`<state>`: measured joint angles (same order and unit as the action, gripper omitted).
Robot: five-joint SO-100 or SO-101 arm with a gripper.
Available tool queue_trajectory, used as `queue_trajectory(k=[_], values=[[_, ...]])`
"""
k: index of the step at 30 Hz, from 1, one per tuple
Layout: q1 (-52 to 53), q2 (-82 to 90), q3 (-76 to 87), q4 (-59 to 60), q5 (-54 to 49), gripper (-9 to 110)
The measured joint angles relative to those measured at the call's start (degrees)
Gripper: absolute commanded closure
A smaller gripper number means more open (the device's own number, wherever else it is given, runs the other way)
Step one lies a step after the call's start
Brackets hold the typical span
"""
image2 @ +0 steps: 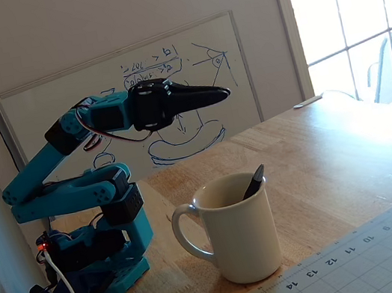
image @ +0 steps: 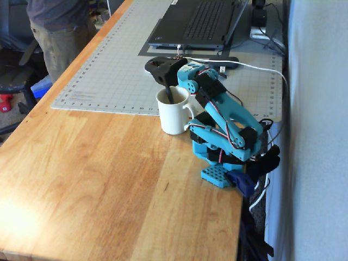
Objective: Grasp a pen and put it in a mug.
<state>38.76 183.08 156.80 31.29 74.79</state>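
Observation:
The white mug [image: 173,115] stands on the wooden table just in front of the grey cutting mat, close to the arm's base. The dark pen [image2: 254,180] leans inside the mug [image2: 242,229], its upper end poking over the rim; in a fixed view it shows as a dark stick [image: 171,96] in the mug's mouth. The black gripper [image2: 225,93] hovers well above the mug, pointing sideways, with its jaws together and nothing in them. It also shows in the other fixed view [image: 148,66], apart from the pen.
A cutting mat [image: 109,70] covers the far part of the table, with a laptop [image: 198,22] and a white cable [image: 255,68] on it. A person [image: 57,32] stands at the far left. A whiteboard [image2: 223,43] leans on the wall behind the arm.

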Motion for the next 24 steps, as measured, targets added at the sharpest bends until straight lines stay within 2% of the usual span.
queue_trajectory(k=[8,16,20,24], values=[[-13.01,-0.70,-0.35,0.35,-31.90,100],[-26.63,-0.79,1.23,8.17,-64.78,100],[-31.03,-0.26,2.81,18.02,-75.15,100],[-33.75,-0.09,2.90,29.62,-78.57,99]])
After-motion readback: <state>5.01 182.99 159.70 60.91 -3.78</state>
